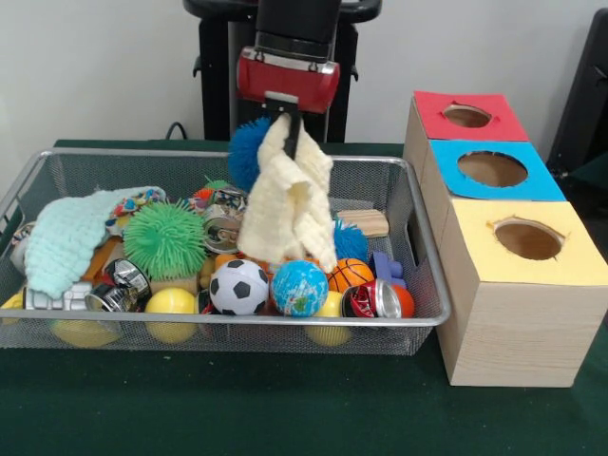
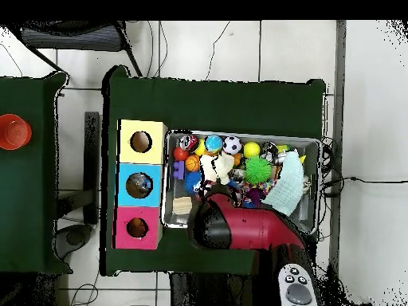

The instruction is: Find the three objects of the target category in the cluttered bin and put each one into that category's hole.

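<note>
Above the cluttered bin, claw seemingly clamped on a dangling cream knitted cloth.

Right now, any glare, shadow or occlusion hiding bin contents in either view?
Front view: light is even and soft, with small glints on the cans; the cream cloth hanging from the end effector hides the items behind it. Overhead view: the arm covers the near part of the bin.
</note>
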### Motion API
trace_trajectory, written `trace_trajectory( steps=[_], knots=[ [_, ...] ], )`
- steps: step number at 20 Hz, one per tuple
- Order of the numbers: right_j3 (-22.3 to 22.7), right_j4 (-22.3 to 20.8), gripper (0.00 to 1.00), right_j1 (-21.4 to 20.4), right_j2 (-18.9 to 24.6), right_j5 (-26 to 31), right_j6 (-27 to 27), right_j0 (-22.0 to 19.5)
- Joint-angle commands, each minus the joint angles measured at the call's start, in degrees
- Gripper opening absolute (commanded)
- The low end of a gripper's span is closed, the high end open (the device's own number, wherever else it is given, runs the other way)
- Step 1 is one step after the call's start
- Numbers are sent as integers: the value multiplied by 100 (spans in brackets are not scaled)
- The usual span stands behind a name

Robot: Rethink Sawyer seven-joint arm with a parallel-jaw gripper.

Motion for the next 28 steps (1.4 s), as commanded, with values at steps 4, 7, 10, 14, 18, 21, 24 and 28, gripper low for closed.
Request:
trace_trajectory(
  steps=[4, 7, 10, 14, 18, 21, 24, 28],
  knots=[
    [-834, -788, 0, 209, -59, 170, -265, -364],
    [-866, -919, 0, 145, -11, 240, -302, -446],
    [-972, -1070, 0, 16, 24, 467, -471, -504],
    [-1155, -1194, 0, -172, 332, 907, -922, -834],
    [-1384, -1303, 0, -262, 611, 1228, -1290, -1096],
    [-1448, -1384, 0, -247, 735, 1291, -1281, -1190],
    [-1404, -1474, 0, -225, 803, 1294, -1141, -1234],
    [-1282, -1557, 0, -29, 779, 1372, -951, -1308]
  ],
)
